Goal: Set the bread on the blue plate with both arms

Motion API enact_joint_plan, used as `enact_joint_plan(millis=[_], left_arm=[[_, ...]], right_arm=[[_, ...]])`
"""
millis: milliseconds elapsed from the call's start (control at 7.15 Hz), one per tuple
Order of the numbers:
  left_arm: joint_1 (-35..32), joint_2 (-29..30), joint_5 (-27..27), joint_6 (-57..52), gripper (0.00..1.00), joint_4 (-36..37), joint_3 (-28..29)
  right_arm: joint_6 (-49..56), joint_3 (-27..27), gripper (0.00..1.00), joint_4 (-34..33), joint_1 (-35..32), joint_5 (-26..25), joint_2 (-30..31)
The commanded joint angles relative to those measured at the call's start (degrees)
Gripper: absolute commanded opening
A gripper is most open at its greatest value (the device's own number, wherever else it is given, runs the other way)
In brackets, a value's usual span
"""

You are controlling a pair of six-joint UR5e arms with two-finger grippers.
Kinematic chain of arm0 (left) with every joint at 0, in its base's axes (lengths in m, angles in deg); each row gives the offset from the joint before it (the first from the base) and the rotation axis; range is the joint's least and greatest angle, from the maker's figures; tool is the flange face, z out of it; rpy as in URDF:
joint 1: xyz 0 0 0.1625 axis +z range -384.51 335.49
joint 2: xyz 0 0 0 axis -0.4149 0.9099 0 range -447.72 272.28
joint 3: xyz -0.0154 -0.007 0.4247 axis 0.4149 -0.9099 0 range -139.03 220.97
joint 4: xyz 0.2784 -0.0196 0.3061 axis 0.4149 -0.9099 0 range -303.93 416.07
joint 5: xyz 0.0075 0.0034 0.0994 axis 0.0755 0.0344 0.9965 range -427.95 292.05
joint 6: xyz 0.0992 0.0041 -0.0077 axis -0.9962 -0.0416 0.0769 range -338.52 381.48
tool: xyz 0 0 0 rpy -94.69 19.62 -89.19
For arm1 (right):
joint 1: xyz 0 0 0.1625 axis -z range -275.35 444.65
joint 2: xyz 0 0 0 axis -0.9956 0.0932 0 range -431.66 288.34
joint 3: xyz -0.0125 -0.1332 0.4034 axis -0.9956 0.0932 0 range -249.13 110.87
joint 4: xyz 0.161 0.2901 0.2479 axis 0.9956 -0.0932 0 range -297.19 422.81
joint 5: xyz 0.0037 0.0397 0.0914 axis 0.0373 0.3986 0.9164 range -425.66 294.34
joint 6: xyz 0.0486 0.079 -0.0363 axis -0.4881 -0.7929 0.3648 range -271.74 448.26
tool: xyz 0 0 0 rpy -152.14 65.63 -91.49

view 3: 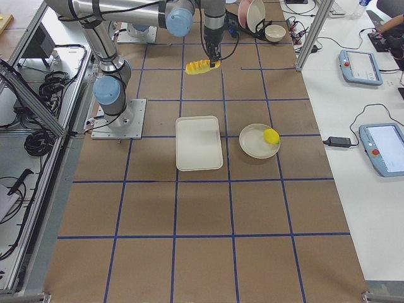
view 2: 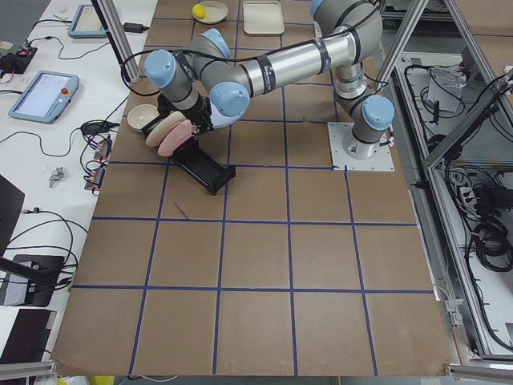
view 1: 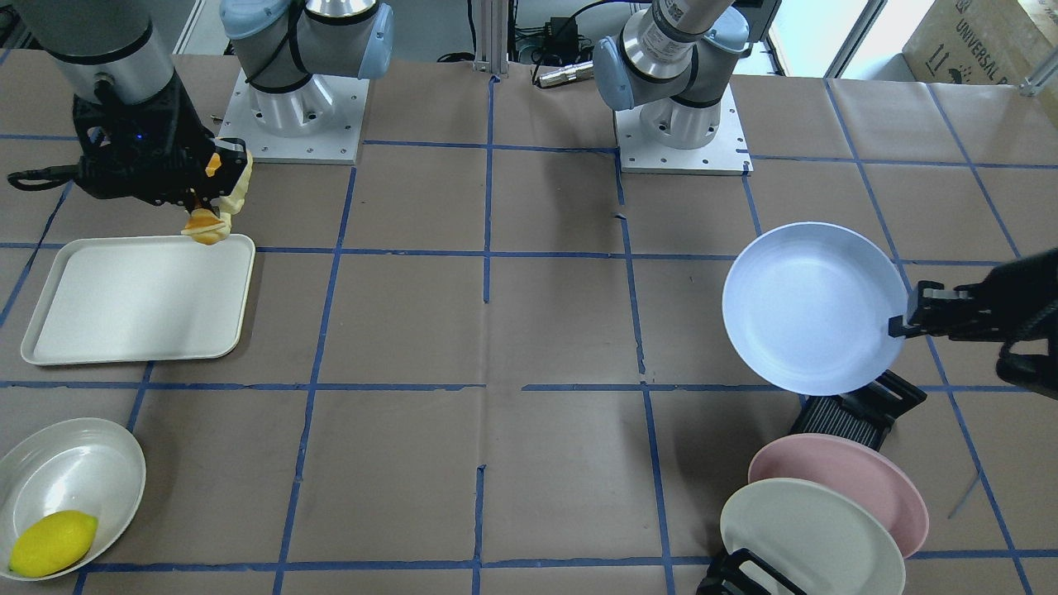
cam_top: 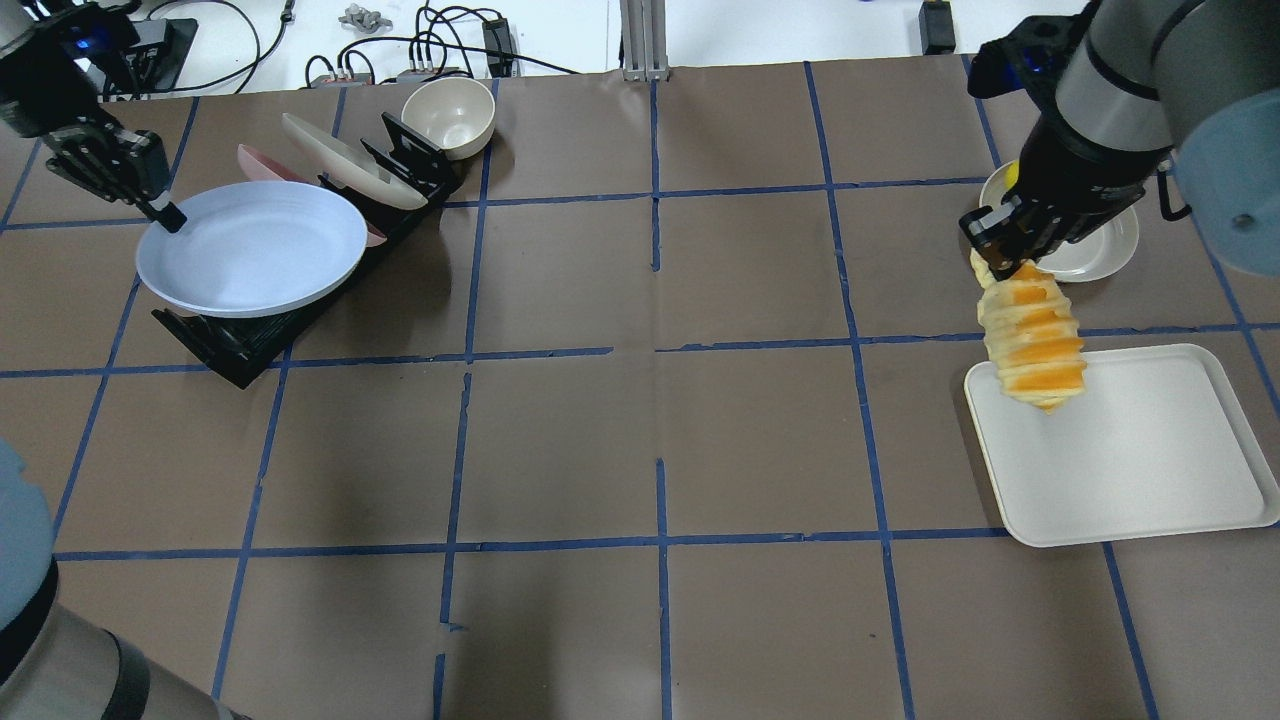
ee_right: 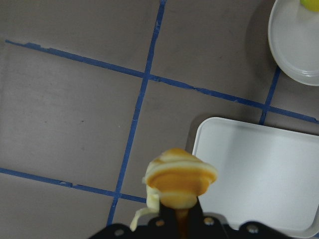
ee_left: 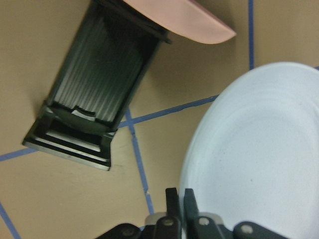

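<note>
My right gripper point(cam_top: 1000, 262) is shut on one end of the bread point(cam_top: 1034, 341), an orange and pale-yellow striped loaf that hangs in the air over the corner of the white tray point(cam_top: 1150, 470). In the right wrist view the bread point(ee_right: 179, 179) points down toward the tray's corner. My left gripper point(cam_top: 168, 215) is shut on the rim of the blue plate point(cam_top: 255, 248) and holds it lifted above the black dish rack point(cam_top: 235, 340). The left wrist view shows the plate point(ee_left: 259, 154) pinched between the fingers point(ee_left: 172, 199).
A pink plate point(view 1: 851, 483) and a cream plate point(view 1: 810, 537) stand in the rack. A small bowl point(cam_top: 448, 115) sits behind it. A white bowl point(view 1: 66, 479) holds a yellow lemon point(view 1: 51, 541) beyond the tray.
</note>
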Motion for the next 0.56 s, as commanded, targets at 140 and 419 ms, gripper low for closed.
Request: enact_joint_plan(millis=[140,419], left_arm=[[-12.91,-3.54,-0.42,10.82,0.12,8.66,-9.60],[-21.78,-1.17,-1.21,17.40,0.12,18.23,-12.16]], right_arm=[[-13.11,0.06,0.05,0.74,-6.74,0.72,-0.33],[-13.39,0.06,0.05,0.83,-6.83,1.24,-0.77]])
